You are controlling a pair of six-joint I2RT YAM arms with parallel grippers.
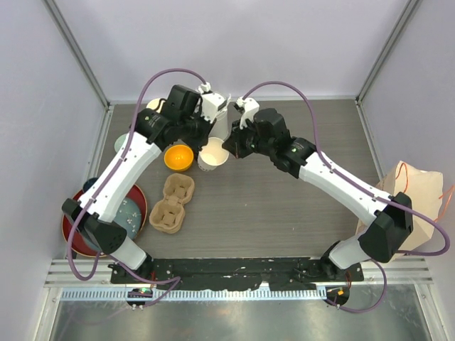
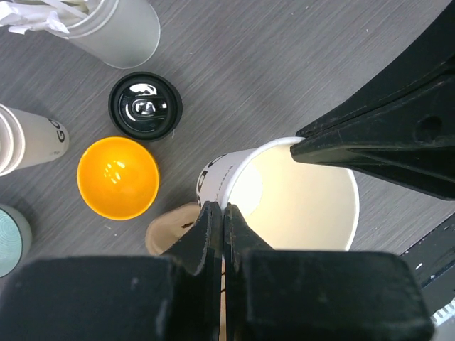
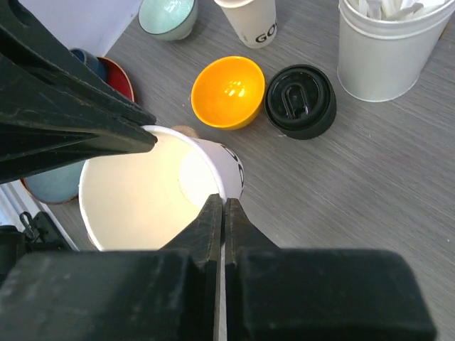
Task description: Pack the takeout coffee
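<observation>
An open white paper cup [image 1: 211, 156] with black lettering and no lid is held between both arms, near the orange bowl. My left gripper [image 2: 223, 207] is shut on its rim, one finger inside the cup [image 2: 306, 202] and one outside. My right gripper [image 3: 222, 200] is shut on the opposite rim of the same cup [image 3: 135, 195]. In the top view the left gripper [image 1: 217, 131] comes from behind and the right gripper [image 1: 229, 147] from the right. The takeout coffee as a lidded cup is out of view. A black lid [image 2: 145, 106] lies on the table.
An orange bowl [image 1: 178, 157] sits left of the cup, with a tan pulp cup carrier [image 1: 172, 204] nearer the front. A stack of cream cups [image 3: 249, 21], a white plastic cup and a teal bowl [image 3: 168, 15] stand behind. A red plate [image 1: 71, 224] lies at the left, a paper bag [image 1: 419, 202] at the right.
</observation>
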